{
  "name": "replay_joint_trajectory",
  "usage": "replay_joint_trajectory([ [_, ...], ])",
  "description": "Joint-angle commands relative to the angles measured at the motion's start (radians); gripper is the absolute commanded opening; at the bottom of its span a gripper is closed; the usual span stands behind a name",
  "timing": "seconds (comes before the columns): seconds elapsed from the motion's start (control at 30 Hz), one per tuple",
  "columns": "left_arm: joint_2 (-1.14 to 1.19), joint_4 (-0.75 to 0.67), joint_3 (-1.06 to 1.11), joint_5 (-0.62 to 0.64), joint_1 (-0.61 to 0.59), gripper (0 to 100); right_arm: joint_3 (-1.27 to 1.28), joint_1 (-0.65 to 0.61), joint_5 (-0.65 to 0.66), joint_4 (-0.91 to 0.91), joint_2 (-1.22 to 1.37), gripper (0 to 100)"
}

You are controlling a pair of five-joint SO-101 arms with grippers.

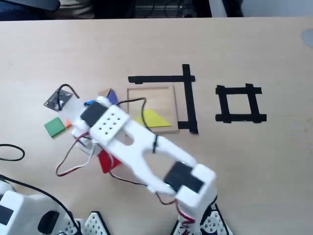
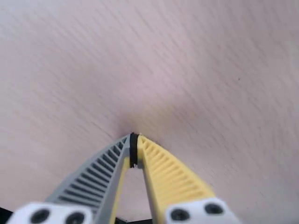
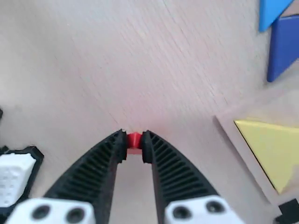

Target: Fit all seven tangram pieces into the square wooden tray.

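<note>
The task is only just getting under way: the square wooden tray (image 1: 162, 97) is holding a single piece, the yellow triangle (image 1: 154, 119), which is lying flat in its near right part, with the rest of the tray floor showing bare wood. The right gripper (image 3: 134, 145) is clamping its dark jaws on the red piece (image 3: 134, 138), pinching it by a narrow edge or corner low over the table (image 1: 244, 44), just to the near left of the tray; in the high view the red piece is showing beneath the white arm, so I judge this to be the second piece on its way in, not yet over the rim. The other pieces are waiting loose on the table to the left of the tray: the dark blue piece (image 1: 112, 96) and the light blue piece (image 1: 89, 103) are lying close together by the tray's far left corner, and farther left the green square (image 1: 55, 127) is sitting with the orange piece (image 1: 67, 123) touching or just beside its right side. That is making six pieces I can count; a seventh I cannot make out for certain, as the arm is covering part of that area. The left gripper (image 2: 133, 141) is hanging over bare table with its grey and yellow jaws pressed together at the tips and nothing between them. By my judgement, six placements are remaining, starting with the red piece.
</note>
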Motion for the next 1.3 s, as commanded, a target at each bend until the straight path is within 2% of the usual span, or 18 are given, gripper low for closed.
replay_joint_trajectory([
  [0.0, 0.009, -0.023, 0.044, -0.008, -0.028, 3, 0.054, 0.064, 0.025, 0.009, -0.176, 1.1],
  [0.27, 0.009, -0.021, 0.044, -0.008, -0.031, 3, 0.119, 0.23, 0.129, -0.002, -0.423, 1.1],
  [0.4, 0.009, -0.021, 0.044, -0.008, -0.03, 3, 0.104, 0.362, 0.158, -0.012, -0.455, 1.1],
  [0.5, 0.009, -0.021, 0.044, -0.008, -0.03, 3, 0.125, 0.391, 0.158, -0.012, -0.43, 1.1],
  [0.57, 0.009, -0.021, 0.044, -0.008, -0.028, 3, 0.148, 0.37, 0.158, -0.043, -0.4, 1.1],
  [0.7, 0.009, -0.021, 0.044, -0.008, -0.031, 3, 0.186, 0.242, 0.149, -0.158, -0.323, 1.1],
  [0.77, 0.009, -0.021, 0.044, -0.009, -0.038, 3, 0.2, 0.192, 0.083, -0.216, -0.277, 1.8],
  [0.83, 0.009, -0.021, 0.044, -0.009, -0.039, 3, 0.214, 0.167, -0.051, -0.264, -0.219, 7.5],
  [0.9, 0.009, -0.023, 0.044, -0.009, -0.039, 3, 0.219, 0.146, -0.15, -0.293, -0.147, 18.5],
  [1.0, 0.009, -0.023, 0.044, -0.009, -0.031, 3, 0.199, 0.1, -0.218, -0.321, -0.042, 27.6],
  [1.27, 0.009, -0.023, 0.044, -0.009, -0.035, 3, 0.035, -0.009, -0.302, -0.359, 0.166, 27.9],
])
